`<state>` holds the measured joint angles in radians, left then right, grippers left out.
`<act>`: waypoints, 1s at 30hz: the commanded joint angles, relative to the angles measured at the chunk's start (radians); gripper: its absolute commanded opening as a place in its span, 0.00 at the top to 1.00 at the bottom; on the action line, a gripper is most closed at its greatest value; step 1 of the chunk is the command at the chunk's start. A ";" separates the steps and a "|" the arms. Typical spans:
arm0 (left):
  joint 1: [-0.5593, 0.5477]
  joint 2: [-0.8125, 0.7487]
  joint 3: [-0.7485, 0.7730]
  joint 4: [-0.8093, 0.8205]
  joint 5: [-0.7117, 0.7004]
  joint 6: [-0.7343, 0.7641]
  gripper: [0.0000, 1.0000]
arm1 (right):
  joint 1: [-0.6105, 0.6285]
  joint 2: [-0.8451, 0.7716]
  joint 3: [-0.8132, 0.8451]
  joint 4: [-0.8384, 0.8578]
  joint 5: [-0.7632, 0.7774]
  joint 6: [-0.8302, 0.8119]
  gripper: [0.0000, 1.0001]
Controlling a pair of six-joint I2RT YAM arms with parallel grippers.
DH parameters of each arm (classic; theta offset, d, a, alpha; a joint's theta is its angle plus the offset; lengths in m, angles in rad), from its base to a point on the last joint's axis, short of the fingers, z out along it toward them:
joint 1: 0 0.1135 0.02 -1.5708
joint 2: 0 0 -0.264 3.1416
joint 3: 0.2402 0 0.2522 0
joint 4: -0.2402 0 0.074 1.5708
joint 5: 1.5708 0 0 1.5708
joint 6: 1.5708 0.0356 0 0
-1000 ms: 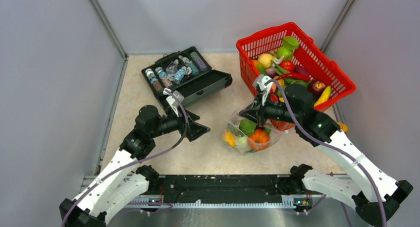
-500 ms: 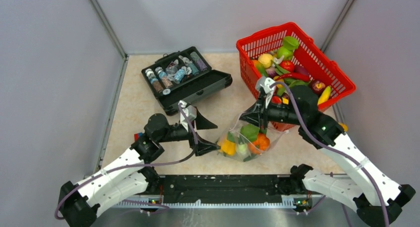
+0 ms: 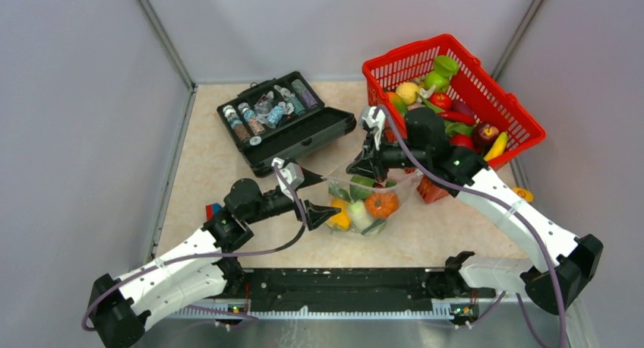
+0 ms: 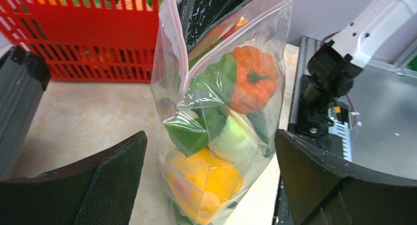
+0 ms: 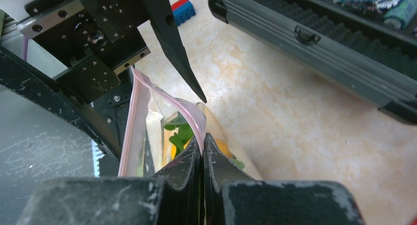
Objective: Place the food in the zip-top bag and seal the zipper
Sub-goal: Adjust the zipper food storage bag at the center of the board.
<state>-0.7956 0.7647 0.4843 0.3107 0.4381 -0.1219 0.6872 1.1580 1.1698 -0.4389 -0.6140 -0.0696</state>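
Note:
The clear zip-top bag (image 3: pixel 366 199) hangs upright over the table, mouth up. My right gripper (image 3: pixel 355 168) is shut on the bag's top edge, pinching the pink zipper (image 5: pixel 194 114) between its fingers (image 5: pixel 202 139). Inside the bag I see food: an orange pumpkin (image 4: pixel 253 82), a yellow pepper (image 4: pixel 206 181), a pale radish (image 4: pixel 236 139) and green leaves. The zipper (image 4: pixel 172 38) stands apart, so the mouth is unsealed. My left gripper (image 3: pixel 323 194) is open, its two fingers either side of the bag's lower part (image 4: pixel 209 136) without touching it.
The red mesh basket (image 3: pixel 402 59) at the back right holds more toy food. An open black case (image 3: pixel 304 131) with small bottles lies at the back left. A small red and blue block (image 3: pixel 213 210) sits by the left arm. A yellow piece (image 3: pixel 524 194) lies right of the basket.
My right gripper carried the bag left and back. My left gripper swung right and now straddles the bag's lower part, staying open.

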 commanded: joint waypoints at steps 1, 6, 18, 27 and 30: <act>-0.004 0.006 0.042 0.059 -0.067 0.061 0.01 | 0.009 0.028 0.074 0.014 -0.046 -0.070 1.00; -0.004 0.017 0.070 0.077 -0.029 0.046 0.05 | 0.009 0.036 0.075 0.005 -0.037 -0.092 1.00; -0.001 0.039 0.105 0.096 0.115 0.146 0.24 | 0.009 0.020 0.064 -0.016 -0.081 -0.109 1.00; 0.004 0.014 0.114 0.070 0.074 0.219 0.40 | 0.009 0.006 0.052 -0.008 -0.082 -0.107 1.00; 0.005 0.014 0.133 0.020 0.083 0.243 0.47 | 0.009 0.006 0.051 -0.008 -0.085 -0.107 1.00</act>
<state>-0.7937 0.7956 0.5640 0.3470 0.5079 0.0719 0.6872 1.1923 1.1934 -0.4644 -0.6754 -0.1574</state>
